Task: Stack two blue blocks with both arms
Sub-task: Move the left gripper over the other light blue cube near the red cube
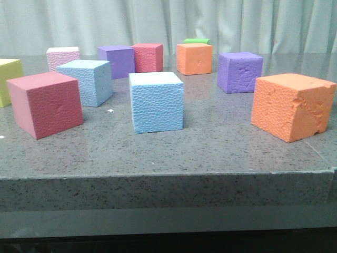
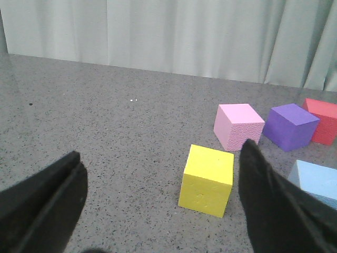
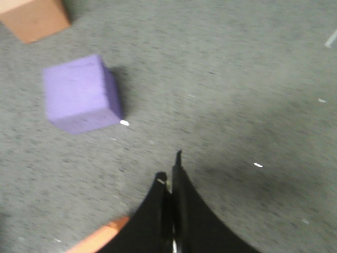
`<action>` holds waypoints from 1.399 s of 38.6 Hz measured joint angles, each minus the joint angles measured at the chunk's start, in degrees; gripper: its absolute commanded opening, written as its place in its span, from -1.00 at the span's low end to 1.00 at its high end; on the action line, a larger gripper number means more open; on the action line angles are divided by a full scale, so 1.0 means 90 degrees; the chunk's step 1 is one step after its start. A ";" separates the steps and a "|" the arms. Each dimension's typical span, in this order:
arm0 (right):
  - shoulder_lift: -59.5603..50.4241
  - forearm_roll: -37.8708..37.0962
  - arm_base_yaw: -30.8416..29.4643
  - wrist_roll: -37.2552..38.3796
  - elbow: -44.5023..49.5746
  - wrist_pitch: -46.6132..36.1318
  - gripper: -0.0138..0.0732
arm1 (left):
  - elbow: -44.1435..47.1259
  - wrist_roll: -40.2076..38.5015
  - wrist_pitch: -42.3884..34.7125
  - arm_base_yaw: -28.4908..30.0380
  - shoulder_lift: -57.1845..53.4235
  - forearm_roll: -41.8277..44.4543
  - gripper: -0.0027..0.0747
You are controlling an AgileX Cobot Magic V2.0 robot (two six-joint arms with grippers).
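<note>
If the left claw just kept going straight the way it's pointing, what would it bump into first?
Probably the yellow cube: it sits ahead of the open left gripper, just inside its right-hand finger. Depth is hard to judge.

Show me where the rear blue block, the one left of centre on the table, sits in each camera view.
Front view: the rear blue block is left of centre, behind the other blue block.
Left wrist view: the rear blue block is cut off by the right edge, low in the picture.
Right wrist view: not in it.
Shared landmark: the pink cube, seen in the front and left wrist views.
</note>
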 measured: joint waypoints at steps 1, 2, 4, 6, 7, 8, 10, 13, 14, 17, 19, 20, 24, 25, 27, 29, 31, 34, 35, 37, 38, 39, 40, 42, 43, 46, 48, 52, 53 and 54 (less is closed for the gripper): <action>-0.0112 0.0000 -0.0070 -0.0047 0.0115 0.0000 -0.83 | 0.0000 0.0000 0.0000 0.0000 0.0000 0.0000 0.53; -0.0267 0.0000 -0.0157 -0.0084 0.0274 0.0000 -0.83 | 0.0000 0.0000 0.0000 0.0000 0.0000 0.0000 0.53; -0.0548 0.0000 -0.0294 -0.0172 0.0575 -0.0026 -0.83 | 0.0000 0.0000 0.0000 0.0000 0.0000 0.0000 0.53; -0.0834 -0.0012 -0.0406 -0.0225 0.0895 -0.0053 -0.83 | 0.0000 0.0000 0.0000 0.0000 0.0000 0.0000 0.53; -0.1004 -0.0012 -0.0455 -0.0237 0.1083 -0.0069 -0.83 | 0.0000 0.0000 0.0000 0.0000 0.0000 0.0000 0.53; -0.1131 -0.0012 -0.0487 -0.0263 0.1226 -0.0087 -0.83 | 0.0000 0.0000 0.0000 0.0000 0.0000 0.0000 0.53; -0.1479 -0.0012 -0.0531 -0.0288 0.1607 -0.0178 -0.83 | 0.0000 0.0000 0.0000 0.0000 0.0000 0.0000 0.53; -0.1974 -0.0012 -0.0542 -0.0303 0.2118 -0.0337 -0.83 | 0.0000 0.0000 0.0000 0.0000 0.0000 0.0000 0.53; -0.2116 -0.0012 -0.0542 -0.0306 0.2256 -0.0388 -0.83 | 0.0000 0.0000 0.0000 0.0000 0.0000 0.0000 0.53; -0.2643 -0.0024 -0.0542 -0.0332 0.2770 -0.0587 -0.83 | 0.0000 0.0000 0.0000 0.0000 0.0000 0.0000 0.53; -0.2983 -0.0038 -0.0542 -0.0332 0.3108 -0.0748 -0.84 | 0.0000 0.0000 0.0000 0.0000 0.0000 0.0000 0.53; -0.3183 -0.0075 -0.0542 -0.0332 0.3304 -0.0845 -0.84 | 0.0000 0.0000 0.0000 0.0000 0.0000 0.0000 0.53; -0.3906 -0.0301 -0.0542 -0.0332 0.3979 -0.1211 -0.84 | 0.0000 0.0000 0.0000 0.0000 0.0000 0.0000 0.53; -0.4110 -0.0365 -0.0542 -0.0332 0.4157 -0.1311 -0.84 | 0.0000 0.0000 0.0000 0.0000 0.0000 0.0000 0.53; -0.4470 -0.0473 -0.0542 -0.0332 0.4446 -0.1463 -0.84 | 0.0000 0.0000 0.0000 0.0000 0.0011 0.0000 0.53; -0.4799 -0.0565 -0.0542 -0.0332 0.4694 -0.1579 -0.84 | 0.0000 0.0000 0.0000 0.0000 0.0037 0.0000 0.53; -0.5072 -0.0617 -0.0542 -0.0332 0.4915 -0.1655 -0.84 | 0.0000 0.0000 0.0000 0.0000 0.0083 0.0000 0.53; -0.5408 -0.0622 -0.0542 -0.0332 0.5192 -0.1797 -0.84 | -0.0034 0.0000 0.0000 0.0000 0.0209 -0.0013 0.53; -0.5500 -0.0627 -0.0542 -0.0332 0.5251 -0.1844 -0.84 | -0.0052 0.0000 0.0000 0.0000 0.0257 -0.0028 0.53; -0.5604 -0.0637 -0.0542 -0.0332 0.5370 -0.1960 -0.84 | -0.0156 0.0000 0.0000 -0.0014 0.0395 -0.0096 0.53; -0.5652 -0.0637 -0.0542 -0.0332 0.5410 -0.2011 -0.84 | -0.0236 0.0000 0.0012 -0.0031 0.0493 -0.0125 0.53; -0.5673 -0.0637 -0.0542 -0.0332 0.5448 -0.2069 -0.84 | -0.0333 0.0000 0.0023 -0.0069 0.0573 -0.0152 0.53; -0.5686 -0.0637 -0.0542 -0.0341 0.5460 -0.2113 -0.84 | -0.0413 0.0016 0.0038 -0.0116 0.0690 -0.0170 0.53; -0.5703 -0.0637 -0.0542 -0.0341 0.5486 -0.2180 -0.84 | -0.0622 0.0110 0.0069 -0.0301 0.0924 -0.0196 0.53; -0.5702 -0.0637 -0.0542 -0.0341 0.5490 -0.2208 -0.84 | -0.0750 0.0163 0.0081 -0.0391 0.1070 -0.0195 0.53; -0.5702 -0.0637 -0.0542 -0.0341 0.5501 -0.2276 -0.84 | -0.1114 0.0282 0.0172 -0.0854 0.1519 -0.0198 0.53; -0.5702 -0.0637 -0.0542 -0.0341 0.5501 -0.2288 -0.84 | -0.1351 0.0298 0.0261 -0.1154 0.1822 -0.0209 0.53; -0.5702 -0.0637 -0.0542 -0.0341 0.5501 -0.2314 -0.84 | -0.2001 0.0335 0.0629 -0.1831 0.2676 -0.0212 0.53; -0.5702 -0.0637 -0.0542 -0.0341 0.5501 -0.2314 -0.84 | -0.2187 0.0336 0.0740 -0.1944 0.2869 -0.0212 0.53; -0.5702 -0.0637 -0.0542 -0.0341 0.5501 -0.2314 -0.84 | -0.2378 0.0336 0.0875 -0.2070 0.3109 -0.0212 0.54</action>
